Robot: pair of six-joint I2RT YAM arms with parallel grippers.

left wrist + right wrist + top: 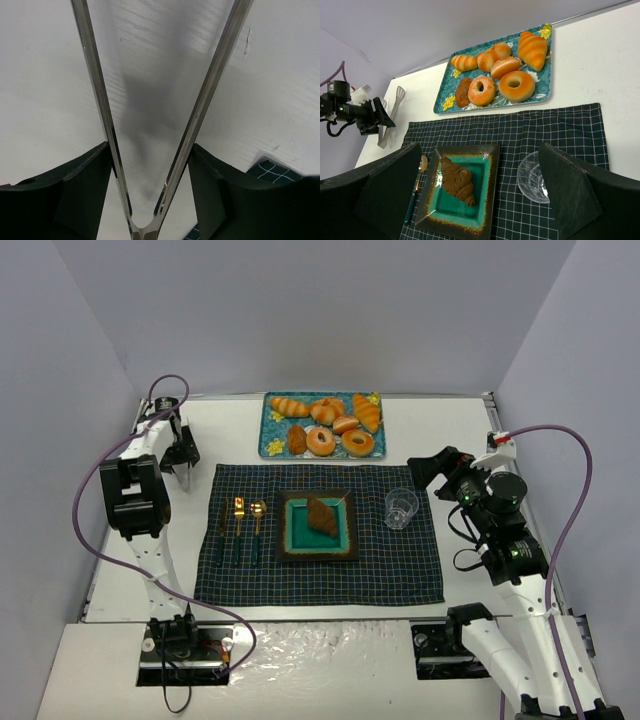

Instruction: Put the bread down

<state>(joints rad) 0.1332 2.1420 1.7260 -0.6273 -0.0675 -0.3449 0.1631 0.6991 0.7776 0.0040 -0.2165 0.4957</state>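
The bread lies on the plate, pointing far-left to near-right, right of my left fingers clamping tongs. My right fingers, apart, sit farther right.

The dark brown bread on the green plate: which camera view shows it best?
The right wrist view: the bread is near and large there, its ridges clear, lying on the plate. The top external view shows it small but whole. The left wrist view shows tongs, no bread.
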